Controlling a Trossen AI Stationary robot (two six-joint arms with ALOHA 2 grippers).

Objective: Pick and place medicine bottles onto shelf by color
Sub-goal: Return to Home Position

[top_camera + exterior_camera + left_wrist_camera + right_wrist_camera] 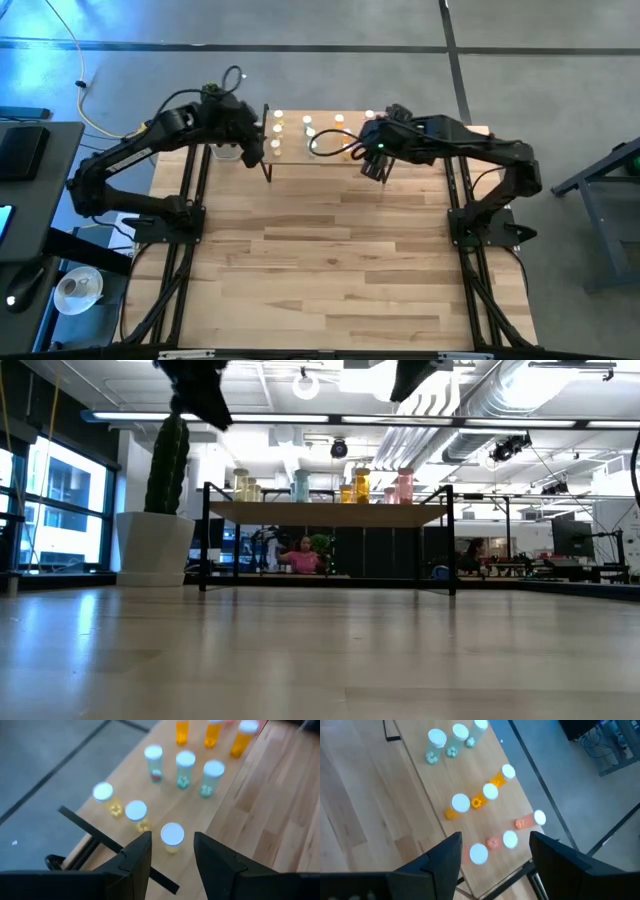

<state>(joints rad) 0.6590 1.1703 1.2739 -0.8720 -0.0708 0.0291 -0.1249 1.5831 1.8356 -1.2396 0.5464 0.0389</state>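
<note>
Both arms hang above the shelf (330, 514) with jaws apart and empty. Three yellow bottles (136, 815) stand below the left gripper (172, 840), the nearest showing in the gap between its jaws, with green bottles (185, 766) and orange bottles (212, 732) farther ahead. Pink bottles (509, 840) stand beneath the right gripper (495, 840), all on the board

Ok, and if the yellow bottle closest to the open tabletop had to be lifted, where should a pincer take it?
Probably just under its white cap, coming straight down: the yellow bottle stands upright on the shelf, and the left pincer hangs open above it. Close it across the row, since another yellow bottle stands close behind in line.
</note>
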